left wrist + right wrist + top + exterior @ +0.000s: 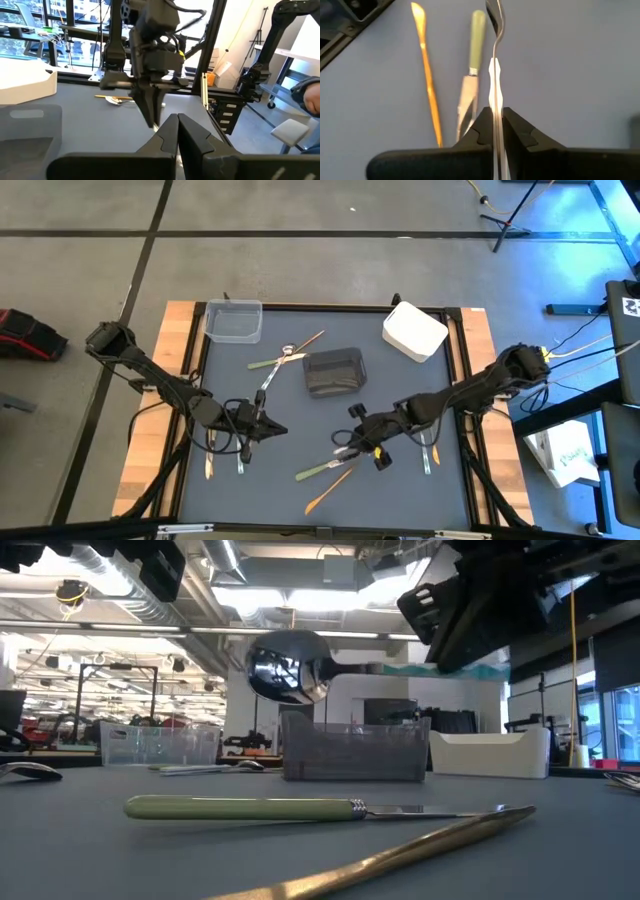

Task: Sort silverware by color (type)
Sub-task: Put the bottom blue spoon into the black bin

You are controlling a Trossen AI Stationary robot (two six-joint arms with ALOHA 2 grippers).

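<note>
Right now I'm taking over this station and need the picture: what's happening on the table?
The right gripper is shut on a silver spoon, holding it in the air above the mat. Below it, a green-handled knife and a gold utensil lie side by side. The left gripper is shut and empty, near the mat's left side. Other utensils are scattered near the dark grey tub.

silver spoon (495, 75), green-handled knife (472, 65), gold utensil (427, 75)

Overhead, table-level and two wrist cameras share the table (400, 490).
</note>
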